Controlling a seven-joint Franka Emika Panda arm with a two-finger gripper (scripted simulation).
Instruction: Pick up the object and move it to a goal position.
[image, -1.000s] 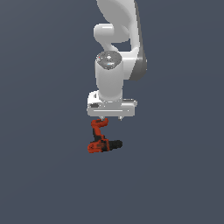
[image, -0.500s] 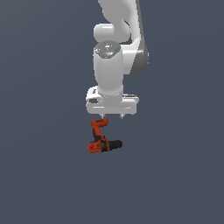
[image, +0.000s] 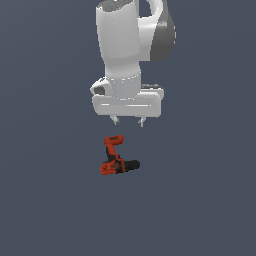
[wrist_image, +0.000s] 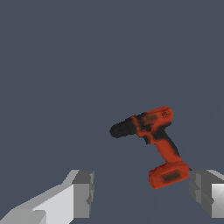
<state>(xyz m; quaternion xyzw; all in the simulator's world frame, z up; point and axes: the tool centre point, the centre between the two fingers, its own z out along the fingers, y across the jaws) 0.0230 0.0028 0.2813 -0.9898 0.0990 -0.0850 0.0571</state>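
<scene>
The object, a small red-orange power drill (image: 116, 159) with a black chuck, lies on its side on the flat grey surface. In the wrist view the drill (wrist_image: 152, 140) shows its chuck, handle and blocky battery base, resting apart from both fingers. My gripper (image: 127, 120) hangs above the drill, a little toward the exterior view's right, with a clear gap between them. Its jaws stand wide apart with nothing between them, as the gripper (wrist_image: 142, 194) shows in the wrist view. The white arm rises out of the exterior view's top.
The arm has tilted and the gripper has risen further from the drill. The drill has not moved.
</scene>
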